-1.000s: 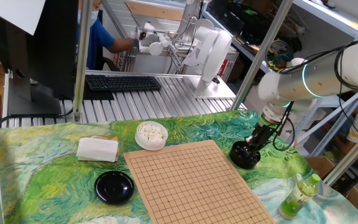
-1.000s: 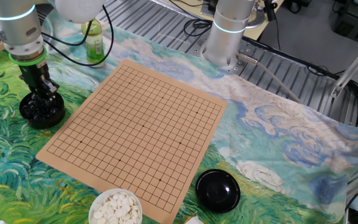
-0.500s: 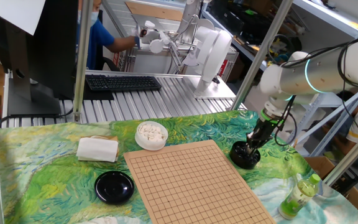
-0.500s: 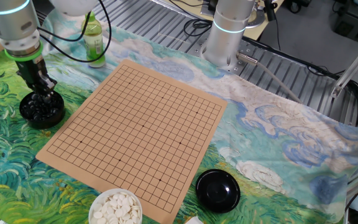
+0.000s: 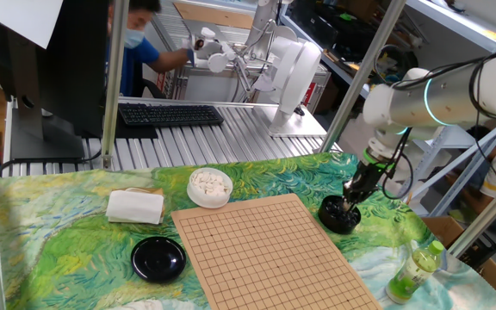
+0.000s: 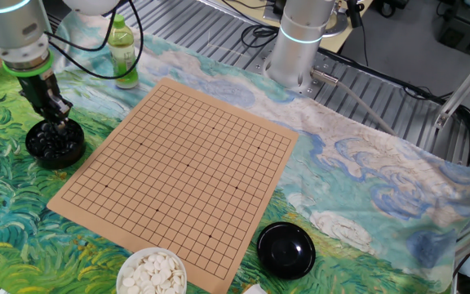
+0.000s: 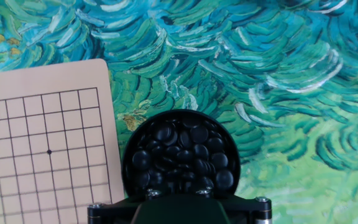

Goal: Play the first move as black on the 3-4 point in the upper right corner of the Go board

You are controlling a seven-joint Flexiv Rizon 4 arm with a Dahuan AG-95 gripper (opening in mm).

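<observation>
Claw (image 6: 58, 124) nearly closed — above bowl of black stones (image 7: 179, 155), hold unclear

A painted green-blue cloth (image 6: 365, 175) covers the table, bearing the Go board (image 6: 182, 167) and bowls.

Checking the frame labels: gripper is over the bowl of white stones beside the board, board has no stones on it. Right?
Not quite. The gripper is over the bowl of black stones, as the hand view shows; the white stones sit in another bowl. The rest holds: the board has no stones on it.
</observation>
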